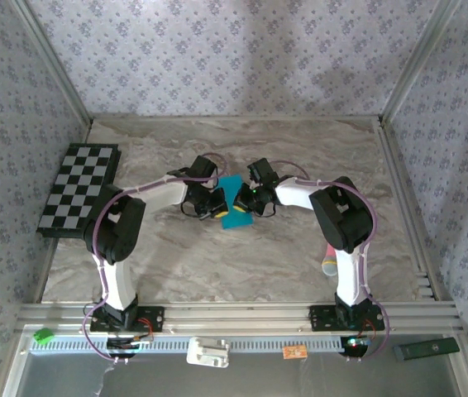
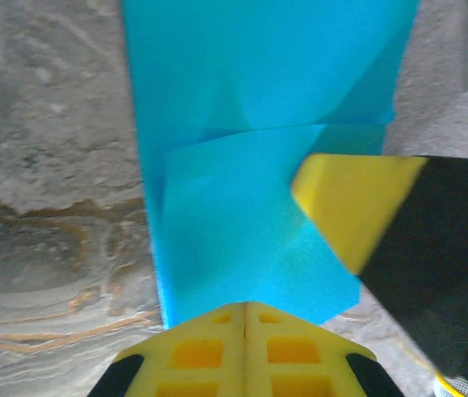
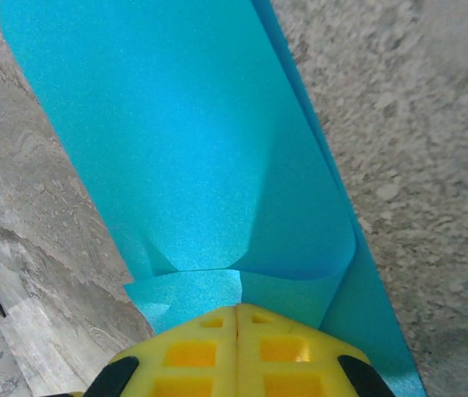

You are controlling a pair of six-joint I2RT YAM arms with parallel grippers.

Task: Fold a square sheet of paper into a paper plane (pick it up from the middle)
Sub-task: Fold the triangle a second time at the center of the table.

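The square sheet of paper [image 1: 234, 217] lies teal-blue on the marble table top [image 1: 242, 265], partly folded into a narrower creased shape. My left gripper [image 1: 216, 207] meets it from the left and my right gripper [image 1: 251, 201] from the right. In the left wrist view the left gripper [image 2: 245, 306] is shut, its tip resting on the paper's [image 2: 242, 124] near edge, and a yellow fingertip [image 2: 346, 207] of the right gripper lies on the sheet. The right gripper [image 3: 236, 308] is shut too, its tip against a curled flap of the paper [image 3: 176, 141].
A black-and-white checkered board [image 1: 81, 190] lies at the table's left edge. A pink stick [image 1: 331, 260] pokes out beside the right arm's base. Patterned walls close the table on three sides, and an aluminium rail [image 1: 242, 314] runs along the front.
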